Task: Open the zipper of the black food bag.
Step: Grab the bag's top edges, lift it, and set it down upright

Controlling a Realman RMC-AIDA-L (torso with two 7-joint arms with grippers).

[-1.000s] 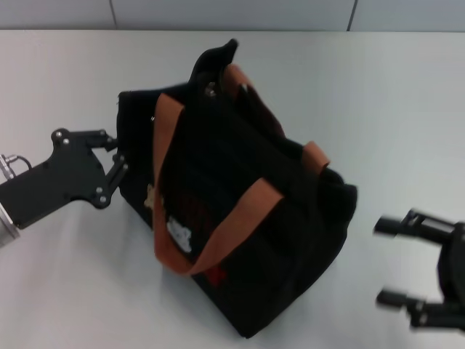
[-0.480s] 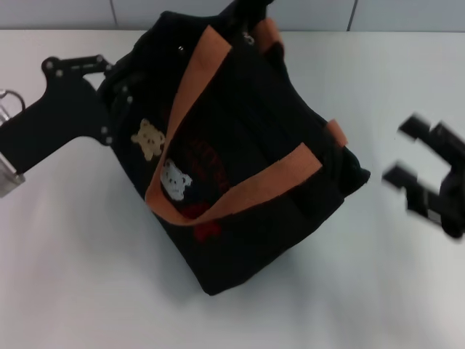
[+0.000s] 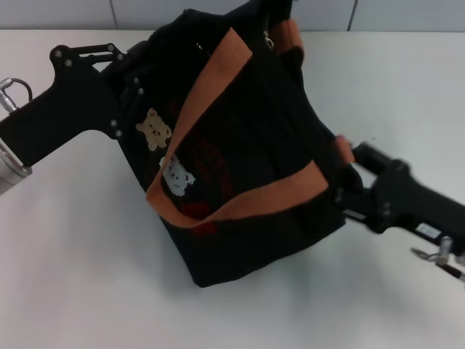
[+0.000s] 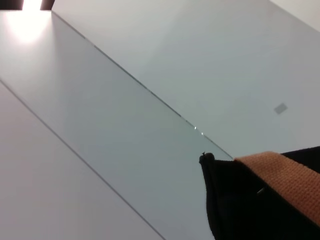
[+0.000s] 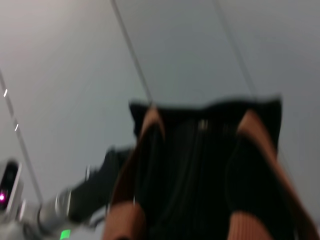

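Observation:
The black food bag is tilted and raised at its left end, its bear patches and red lettering facing me. My left gripper is shut on the fabric at that end. Two rust-orange handles drape over the bag. My right gripper is open, its fingertips against the bag's right end beside a handle's root. The right wrist view looks along the bag's top, where the zipper runs closed between the handles to a small silver pull tab. That tab glints at the bag's far top.
The bag is over a white table, and a grey panelled wall stands behind it. The left wrist view holds only wall panels and a bag corner with an orange strap.
My right gripper has swung in from the right and now touches the bag's right end. The left gripper and bag have shifted slightly right and up.

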